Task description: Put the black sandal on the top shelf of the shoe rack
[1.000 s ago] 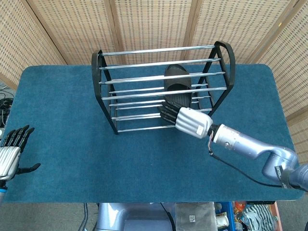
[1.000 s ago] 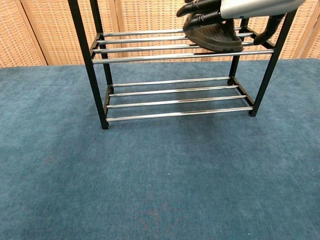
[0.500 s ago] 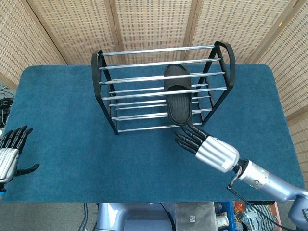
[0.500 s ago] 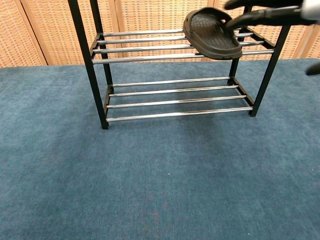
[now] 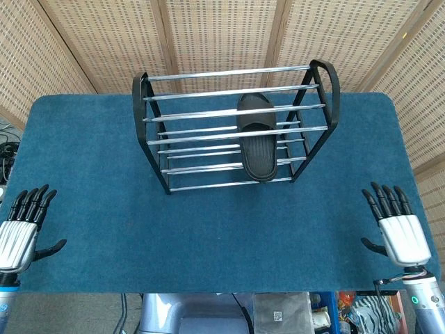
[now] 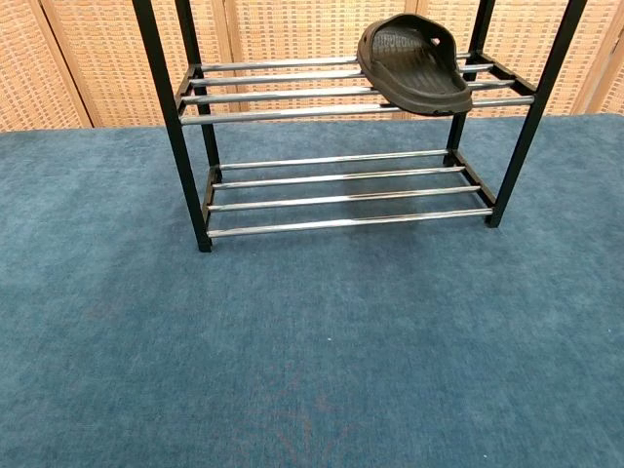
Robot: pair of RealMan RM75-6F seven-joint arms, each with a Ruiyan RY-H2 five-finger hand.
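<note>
At the far left of the head view, the left hand hovered beside the near left corner of the blue carpeted table, palm down, its fingers straight and spread, the thumb out to the side, grasping nothing. It did not show in the chest view.

Toward the middle of the table stood the shoe rack, a black frame with chrome rails, seen from above in the head view and from the front in the chest view. In the chest view two tiers of rails showed, and the frame posts ran up out of the picture.

The black sandal lay across the rails on the right part of the rack, lengthwise front to back, its strap end toward the wicker screen behind the table. In the chest view the black sandal rested on the upper of the two visible tiers, its front end jutting slightly past the front rail. A higher tier stood above it, as could be told from the head view.

At the far right, the right hand hovered at the near right edge of the table, well apart from the rack, fingers extended and separated, empty.
</note>
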